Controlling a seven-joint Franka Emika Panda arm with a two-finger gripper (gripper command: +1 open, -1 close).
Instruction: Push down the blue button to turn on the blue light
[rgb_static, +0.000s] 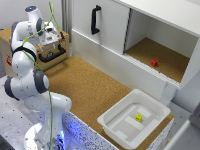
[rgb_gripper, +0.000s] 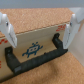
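One white Panda arm, gripper (rgb_static: 50, 39) hung over light wooden box (rgb_static: 10, 50) with one black handle (rgb_static: 52, 55) at cork table's (rgb_static: 90, 90) far corner. Wrist view: two pale fingers (rgb_gripper: 69, 34) spread wide either side of handle (rgb_gripper: 34, 58), nothing held. Blue button not visible in either view; location unknown. One white plastic tray (rgb_static: 112, 122) held one yellow block (rgb_static: 139, 117). One red block (rgb_static: 154, 62) sat in open cabinet compartment (rgb_static: 165, 55). One black handle (rgb_static: 95, 20) on cabinet door.

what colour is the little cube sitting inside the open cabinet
Red: the small red cube shows best in the exterior view.
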